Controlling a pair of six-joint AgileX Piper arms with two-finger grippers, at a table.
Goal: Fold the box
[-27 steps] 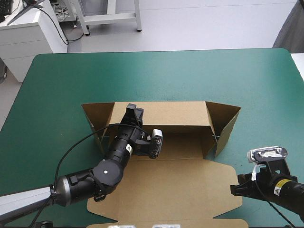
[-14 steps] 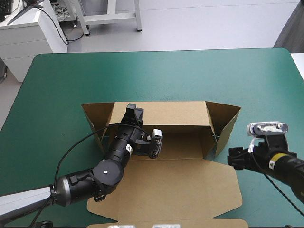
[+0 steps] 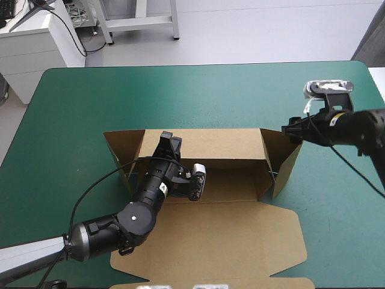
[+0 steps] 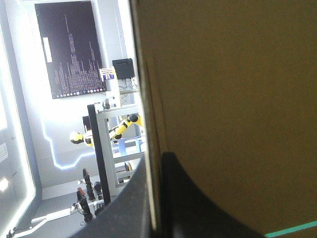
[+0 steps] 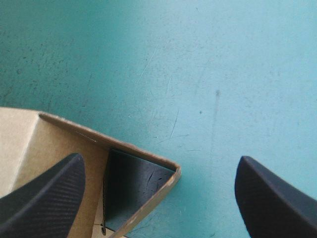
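The box [image 3: 222, 241] sits in the middle of the table and reaches toward the near edge. It is a cut sheet of matte brown board, its broad lid panel lying flat with rounded corners. Its long back wall stands upright, and a side flap is raised at each end and angled outward. The left gripper [image 3: 170, 142] is on the top edge of that back wall, toward its left end. In the left wrist view the gripper [image 4: 154, 163] is all but closed, its black fingers [image 4: 198, 208] pinching the thin sheet so that the pale cut edge runs up between them. The smooth brown face of the box [image 4: 237, 99] fills the view beside it. The right gripper [image 3: 290, 129] hangs at the far right corner of the box with its jaws wide apart, holding nothing. In its own view the right gripper [image 5: 158, 163] straddles the folded corner of the box [image 5: 29, 144]. One finely woven finger is over the inside and the other over the bare teal-green cover [image 3: 240, 96], which is faintly scratched and speckled.
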